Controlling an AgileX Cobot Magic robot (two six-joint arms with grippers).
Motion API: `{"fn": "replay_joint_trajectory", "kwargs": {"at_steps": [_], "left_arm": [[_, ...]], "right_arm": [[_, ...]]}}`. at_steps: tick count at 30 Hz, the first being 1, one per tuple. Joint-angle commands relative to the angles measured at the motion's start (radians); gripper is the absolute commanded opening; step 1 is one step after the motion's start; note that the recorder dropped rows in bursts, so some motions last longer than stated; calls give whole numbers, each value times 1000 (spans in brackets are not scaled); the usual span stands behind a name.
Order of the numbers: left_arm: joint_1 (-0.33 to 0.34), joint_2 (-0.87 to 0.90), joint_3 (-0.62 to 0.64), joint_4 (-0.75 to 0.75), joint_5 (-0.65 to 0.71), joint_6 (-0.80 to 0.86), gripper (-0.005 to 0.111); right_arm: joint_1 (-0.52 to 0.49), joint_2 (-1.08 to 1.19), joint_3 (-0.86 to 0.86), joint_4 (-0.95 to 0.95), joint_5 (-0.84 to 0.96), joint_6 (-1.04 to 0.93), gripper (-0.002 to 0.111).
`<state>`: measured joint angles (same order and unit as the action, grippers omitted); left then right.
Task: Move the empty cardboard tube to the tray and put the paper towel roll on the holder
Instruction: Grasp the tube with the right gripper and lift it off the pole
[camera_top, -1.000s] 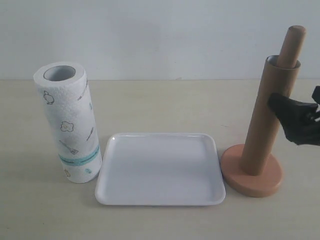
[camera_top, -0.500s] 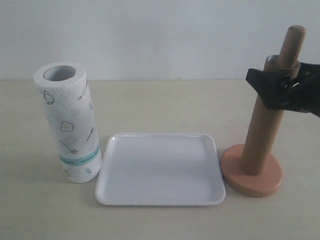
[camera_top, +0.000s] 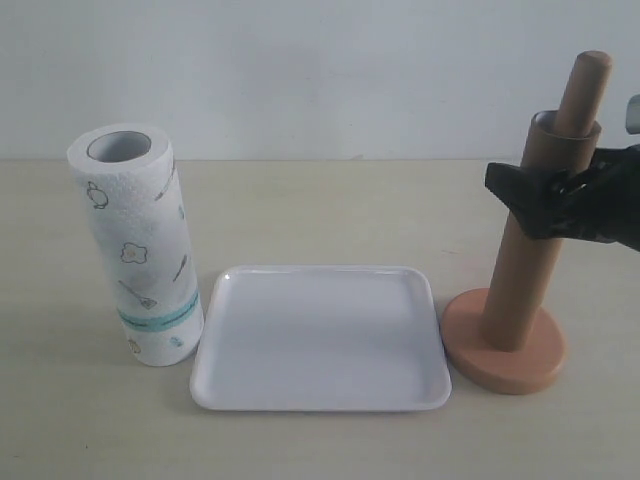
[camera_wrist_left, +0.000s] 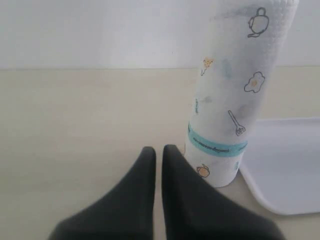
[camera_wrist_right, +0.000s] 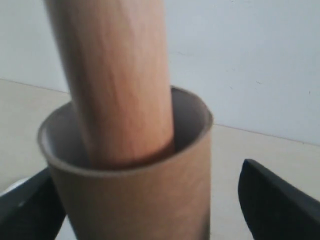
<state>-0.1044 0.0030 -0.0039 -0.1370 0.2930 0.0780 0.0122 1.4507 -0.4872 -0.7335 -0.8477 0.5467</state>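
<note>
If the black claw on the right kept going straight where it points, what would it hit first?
The plain brown cardboard tube, which stands between the fingers of the open right gripper, slipped over the tan wooden holder. Exact depth is unclear.

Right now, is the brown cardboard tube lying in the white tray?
No, the cardboard tube stands upright around the dowel of the holder, beside the tray, which holds nothing.

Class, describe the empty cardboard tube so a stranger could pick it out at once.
Right of the shallow white plastic tray stands a tan wooden holder with a disc base. The plain brown cardboard tube sleeves its upright dowel: wider, hollow, and shorter than that slim post.
</note>
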Motion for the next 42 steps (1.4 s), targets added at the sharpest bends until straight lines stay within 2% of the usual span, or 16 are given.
{"fn": "replay_joint_trajectory", "kwargs": {"at_steps": [1, 3, 5, 8, 12, 13, 20, 25, 33, 35, 39, 42], "left_arm": [[4, -3, 4, -9, -2, 3, 4], [4, -3, 4, -9, -2, 3, 4], [4, -3, 4, -9, -2, 3, 4], [4, -3, 4, -9, -2, 3, 4], [4, -3, 4, -9, -2, 3, 4], [4, -3, 4, -9, -2, 3, 4], [4, -3, 4, -9, -2, 3, 4], [4, -3, 4, -9, -2, 3, 4], [4, -3, 4, -9, -2, 3, 4], [4, -3, 4, -9, -2, 3, 4], [4, -3, 4, -9, -2, 3, 4], [4, -3, 4, -9, -2, 3, 4]], "right_arm": [[-3, 2, -3, -8, 7, -1, 84], [-3, 2, -3, -8, 7, -1, 83], [-3, 2, -3, -8, 7, -1, 74], [-3, 2, -3, -8, 12, 1, 47], [-3, 2, -3, -8, 42, 1, 3], [-3, 2, -3, -1, 52, 5, 0], [-3, 2, -3, -9, 59, 5, 0], [-3, -9, -3, -13, -15, 2, 0], [-3, -190, -16, -46, 24, 15, 0], [-3, -240, -36, -60, 66, 72, 0], [-3, -336, -135, -209, 169, 233, 0], [-3, -394, -271, -350, 221, 457, 0]]}}
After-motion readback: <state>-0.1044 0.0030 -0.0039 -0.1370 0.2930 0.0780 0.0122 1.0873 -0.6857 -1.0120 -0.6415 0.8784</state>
